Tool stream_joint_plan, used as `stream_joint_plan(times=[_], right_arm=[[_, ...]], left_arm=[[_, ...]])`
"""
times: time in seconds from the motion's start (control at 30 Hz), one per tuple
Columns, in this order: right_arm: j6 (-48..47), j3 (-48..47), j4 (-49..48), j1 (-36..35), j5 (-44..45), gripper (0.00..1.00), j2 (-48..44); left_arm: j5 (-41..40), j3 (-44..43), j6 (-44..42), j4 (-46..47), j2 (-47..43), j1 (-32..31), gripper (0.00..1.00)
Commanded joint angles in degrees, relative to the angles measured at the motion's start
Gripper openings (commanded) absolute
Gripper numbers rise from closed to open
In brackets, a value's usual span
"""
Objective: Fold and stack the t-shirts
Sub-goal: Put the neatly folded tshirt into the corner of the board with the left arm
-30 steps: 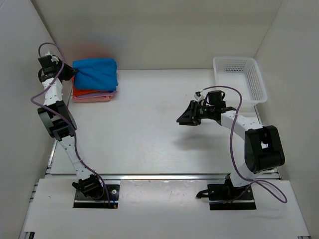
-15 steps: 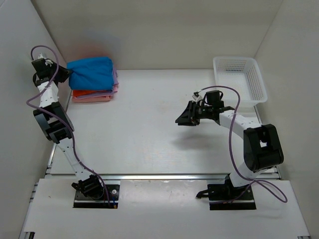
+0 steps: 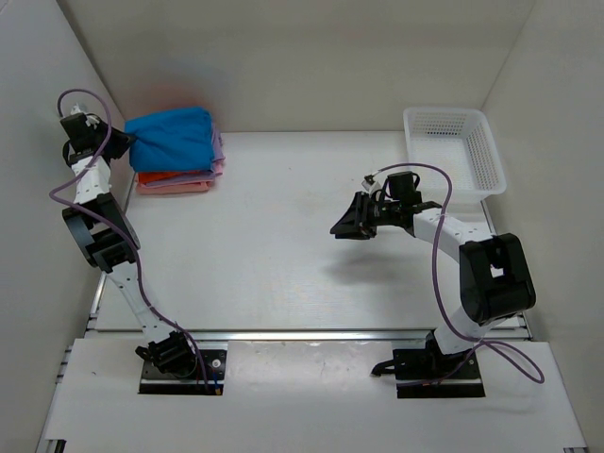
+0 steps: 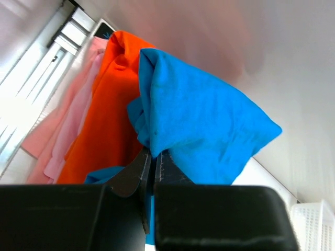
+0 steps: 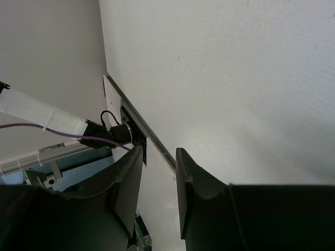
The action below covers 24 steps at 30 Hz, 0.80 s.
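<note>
Upper left: the left pincer [image 3: 121, 146] is clamped on the edge of the blue t-shirt [image 3: 175, 139] atop the folded orange tee [image 3: 154, 176] and pink tee [image 3: 177, 187] — likely best released only once it sits square — while the right pincer [image 3: 340, 227], slightly apart and empty, hovers mid-right over the worktop [image 3: 274, 255].

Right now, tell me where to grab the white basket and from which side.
I'd grip the white basket by the long rim facing the table's middle, coming down from above, one finger inside, one outside. It stands upright, open-topped, with thin mesh walls; that rim is nearest the empty right gripper.
</note>
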<state>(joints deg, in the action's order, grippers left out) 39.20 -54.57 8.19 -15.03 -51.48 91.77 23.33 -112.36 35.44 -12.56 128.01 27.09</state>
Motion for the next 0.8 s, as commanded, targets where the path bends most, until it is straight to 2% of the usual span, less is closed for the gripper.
stream_joint_plan(times=[0.0,0.1,0.17,0.2,0.23,0.27,0.4,0.47,0.57,0.63,0.67,0.7,0.77], right_arm=[[0.09,-2.21,-0.27,-0.79,0.07,0.29,-0.01],[0.61,-2.21,0.08,-0.70,0.07,0.29,0.17],[0.27,-2.48,-0.10,-0.70,0.24,0.29,0.34],[0.44,-2.48,-0.19,-0.88,0.24,0.29,0.26],[0.70,-2.48,-0.19,-1.06,0.42,0.29,0.26],[0.44,-2.82,-0.10,-0.80,0.33,0.29,0.26],[0.61,-2.91,0.60,-1.23,0.86,0.29,0.08],[0.79,-2.91,0.25,-1.06,0.69,0.29,-0.01],[1.05,-2.92,0.34,-1.15,0.68,0.28,-0.10],[0.97,-3.00,0.26,-1.58,1.03,0.29,-0.71],[1.14,-2.92,0.08,-1.50,0.86,0.29,-0.89],[1.40,-2.83,-0.01,-1.67,0.95,0.29,-1.15],[1.41,-2.48,-0.01,-2.02,1.30,0.30,-2.03]], left_arm=[[-5.05,-2.52,-0.11,0.17,-1.01,2.09,0.00],[-5.49,-3.48,-0.28,0.16,1.01,1.65,0.00],[-5.67,-3.05,-1.16,0.25,1.89,1.30,0.16],[-5.75,-2.61,-1.08,0.77,1.98,1.12,0.18],[-6.02,-2.52,-1.60,1.21,2.16,0.86,0.25],[-6.19,-1.73,-2.39,1.48,1.73,0.16,0.35],[-6.81,1.16,-3.36,3.93,1.02,-1.42,0.48],[-6.28,1.87,-3.72,4.99,0.50,-1.95,0.60],[-5.49,1.79,-4.41,5.97,-0.12,-2.92,0.63],[-5.66,1.00,-4.59,5.35,-1.00,-3.62,0.69],[-5.58,-0.13,-5.03,4.91,-1.53,-4.15,0.76],[-6.27,-0.75,-5.47,4.13,-2.31,-4.94,0.97],[-6.46,-0.41,-6.26,4.38,-4.51,-5.99,0.99]])
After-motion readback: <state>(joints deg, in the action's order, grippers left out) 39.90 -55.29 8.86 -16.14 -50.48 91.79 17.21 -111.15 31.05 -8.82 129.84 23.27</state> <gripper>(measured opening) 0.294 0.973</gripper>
